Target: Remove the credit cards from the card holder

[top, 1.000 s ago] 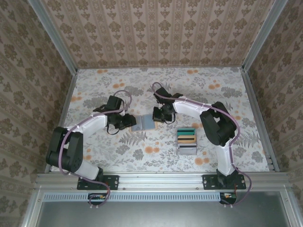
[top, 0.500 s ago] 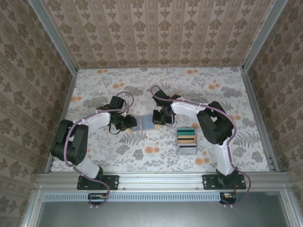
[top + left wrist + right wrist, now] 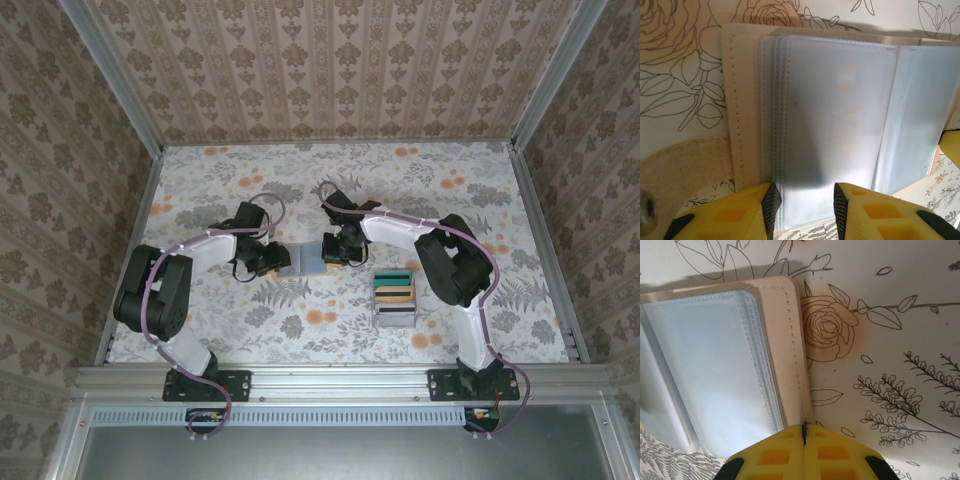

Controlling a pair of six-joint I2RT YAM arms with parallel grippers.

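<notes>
Top external: card holder (image 3: pixel 305 259) lies open mid-table between both arms; we judge the task nearly done.
Teal card (image 3: pixel 393 279) and yellow card (image 3: pixel 393 292) seem to sit in the clear box (image 3: pixel 393 320) nearby. Left gripper (image 3: pixel 806 200) is part-open over the frosted, flexible plastic sleeves (image 3: pixel 840 110). Right gripper (image 3: pixel 804 432) is clenched at the stitched tan cover (image 3: pixel 790 350). We can't tell whether the sleeves are empty.

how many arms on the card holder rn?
2. Left arm at the card holder's left edge, jaws apart over the plastic sleeves. Right arm at its right edge, jaws shut against the tan cover.
</notes>
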